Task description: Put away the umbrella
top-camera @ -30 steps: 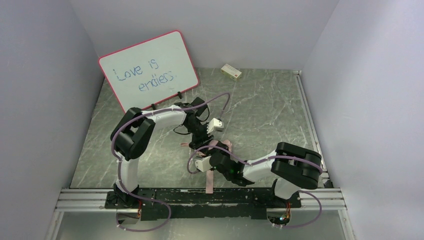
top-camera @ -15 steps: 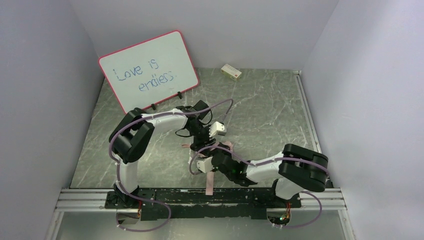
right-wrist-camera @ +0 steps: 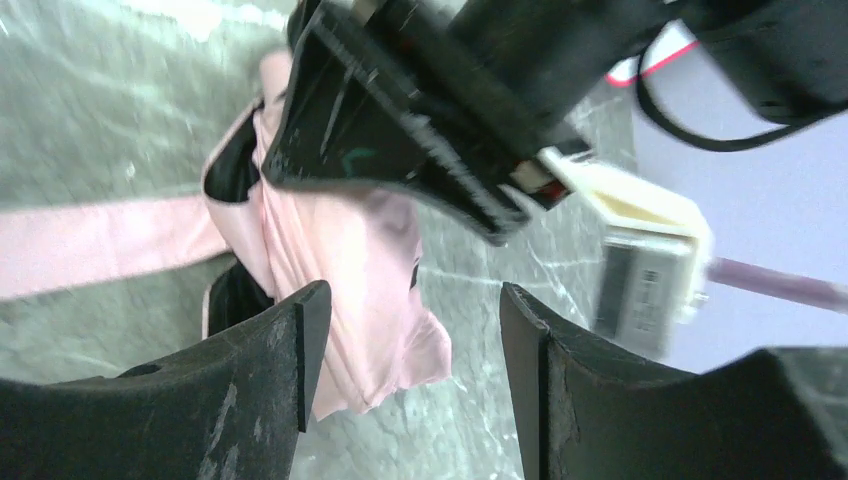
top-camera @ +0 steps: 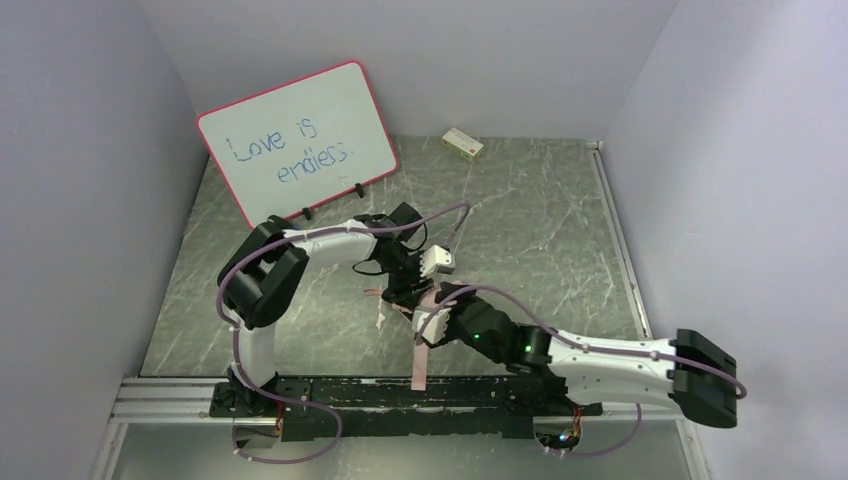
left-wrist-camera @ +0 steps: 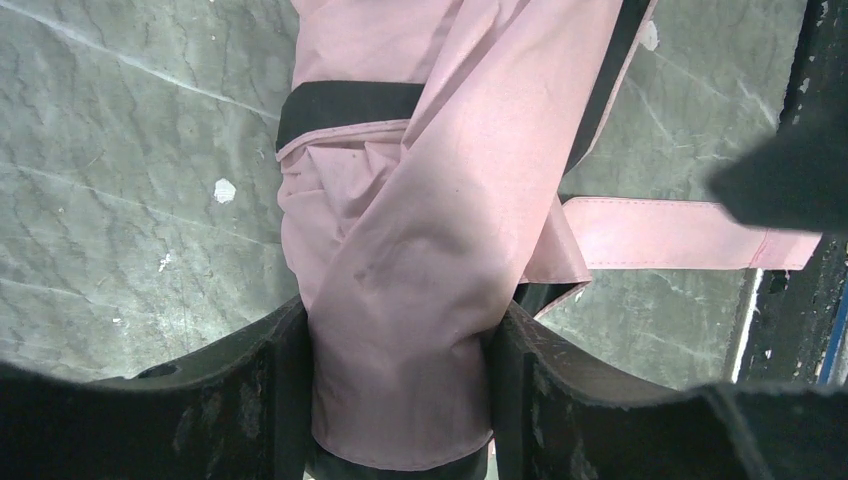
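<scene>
The umbrella point(left-wrist-camera: 410, 230) is a folded pale pink bundle with a black band point(left-wrist-camera: 345, 100) around it, lying on the marble table. Its pink strap point(left-wrist-camera: 680, 235) trails to the right and, in the top view, the strap point(top-camera: 420, 360) runs toward the near rail. My left gripper point(left-wrist-camera: 398, 320) is shut on the canopy, with both fingers pressed into the fabric. My right gripper point(right-wrist-camera: 415, 300) stands open just beside the canopy. Pink fabric point(right-wrist-camera: 350, 260) hangs by its left finger point(right-wrist-camera: 280, 350) and shows in part of the gap. In the top view both grippers point(top-camera: 408, 292) point(top-camera: 428, 318) meet at table centre.
A pink-framed whiteboard point(top-camera: 300, 140) leans against the back left wall. A small box point(top-camera: 462, 143) lies at the back. The aluminium rail point(top-camera: 400, 395) runs along the near edge. Grey walls close in on three sides.
My right gripper has opened and let go of the fabric, and its arm has stretched out low with the elbow swung right. My left gripper has stayed almost in place, still gripping the umbrella.
</scene>
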Available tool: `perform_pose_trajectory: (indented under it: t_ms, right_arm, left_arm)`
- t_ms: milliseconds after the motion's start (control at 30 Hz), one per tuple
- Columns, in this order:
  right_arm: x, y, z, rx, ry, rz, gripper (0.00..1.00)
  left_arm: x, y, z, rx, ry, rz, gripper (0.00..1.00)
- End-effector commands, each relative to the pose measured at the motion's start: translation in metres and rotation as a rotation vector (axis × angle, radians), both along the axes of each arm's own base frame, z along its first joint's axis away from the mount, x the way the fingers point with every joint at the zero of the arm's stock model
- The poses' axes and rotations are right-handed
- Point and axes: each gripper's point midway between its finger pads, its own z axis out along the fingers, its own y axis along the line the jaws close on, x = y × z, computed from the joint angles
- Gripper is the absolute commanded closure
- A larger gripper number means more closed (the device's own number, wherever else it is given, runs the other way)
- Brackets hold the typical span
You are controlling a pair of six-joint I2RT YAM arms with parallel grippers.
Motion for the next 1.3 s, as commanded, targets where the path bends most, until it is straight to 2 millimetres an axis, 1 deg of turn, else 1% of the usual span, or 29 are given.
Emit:
perform_pose_trajectory:
  t_ms: [0, 167, 300, 433, 567, 667, 733, 833, 967, 1033, 1100, 1233, 1267]
  right_arm:
    - [-0.016, 0.002, 0.027, 0.225, 0.11, -0.017, 0.34]
    - [-0.016, -0.006, 0.079, 0.528, 0.143, -0.099, 0.36]
    - [-0.009, -0.02, 0.123, 0.747, 0.169, -0.213, 0.37]
    - [0.0, -0.041, 0.148, 0.881, 0.185, -0.35, 0.39]
    - [0.006, -0.064, 0.164, 0.971, 0.21, -0.502, 0.4]
    - [0.009, -0.078, 0.165, 0.987, 0.201, -0.588, 0.4]
    - [0.013, -0.088, 0.161, 0.963, 0.181, -0.653, 0.4]
    - [0.017, -0.102, 0.155, 0.97, 0.172, -0.761, 0.4]
    - [0.027, -0.117, 0.148, 1.006, 0.173, -0.836, 0.4]
    - [0.035, -0.121, 0.143, 1.003, 0.203, -0.856, 0.4]
    - [0.048, -0.12, 0.133, 0.972, 0.263, -0.865, 0.39]
    - [0.08, -0.109, 0.105, 0.882, 0.483, -0.838, 0.37]
    - [0.089, -0.107, 0.095, 0.86, 0.545, -0.838, 0.36]
  left_arm:
    - [0.006, 0.057, -0.065, 0.292, -0.063, 0.045, 0.95]
    - [0.012, 0.059, -0.061, 0.292, -0.113, 0.07, 0.95]
    - [0.014, 0.062, -0.059, 0.309, -0.175, 0.084, 0.95]
    - [0.014, 0.068, -0.06, 0.336, -0.248, 0.082, 0.95]
    - [0.016, 0.075, -0.062, 0.36, -0.301, 0.083, 0.95]
    - [0.017, 0.08, -0.061, 0.366, -0.333, 0.079, 0.95]
    - [0.018, 0.082, -0.06, 0.364, -0.351, 0.075, 0.95]
    - [0.02, 0.087, -0.059, 0.369, -0.382, 0.075, 0.95]
    - [0.021, 0.09, -0.059, 0.372, -0.409, 0.071, 0.95]
    - [0.021, 0.09, -0.06, 0.367, -0.417, 0.064, 0.95]
    - [0.019, 0.091, -0.062, 0.368, -0.42, 0.052, 0.95]
    - [0.015, 0.095, -0.065, 0.369, -0.431, 0.021, 0.95]
    - [0.012, 0.097, -0.066, 0.368, -0.435, 0.01, 0.95]
